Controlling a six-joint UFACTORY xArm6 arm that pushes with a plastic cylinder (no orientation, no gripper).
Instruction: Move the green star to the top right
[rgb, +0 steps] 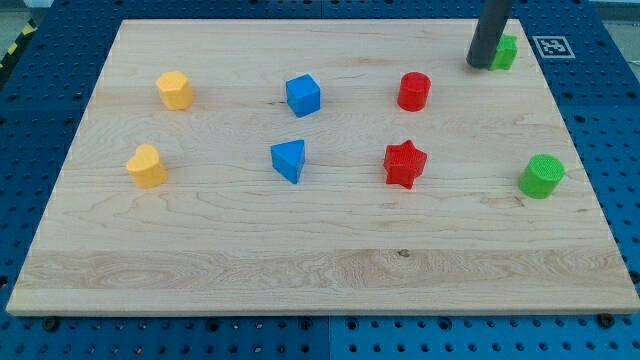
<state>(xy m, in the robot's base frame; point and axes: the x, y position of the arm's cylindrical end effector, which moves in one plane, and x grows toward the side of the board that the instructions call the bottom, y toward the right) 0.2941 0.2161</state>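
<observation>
The green star (505, 51) sits near the board's top right corner, partly hidden behind my rod. My tip (480, 64) rests on the board right against the star's left side. The rod rises out of the view's top.
The wooden board (320, 250) holds a green cylinder (541, 176) at the right edge, a red cylinder (414, 91), a red star (405, 163), a blue cube (303, 95), a blue triangular block (289, 159), and two yellow blocks (174, 90) (147, 166) at the left.
</observation>
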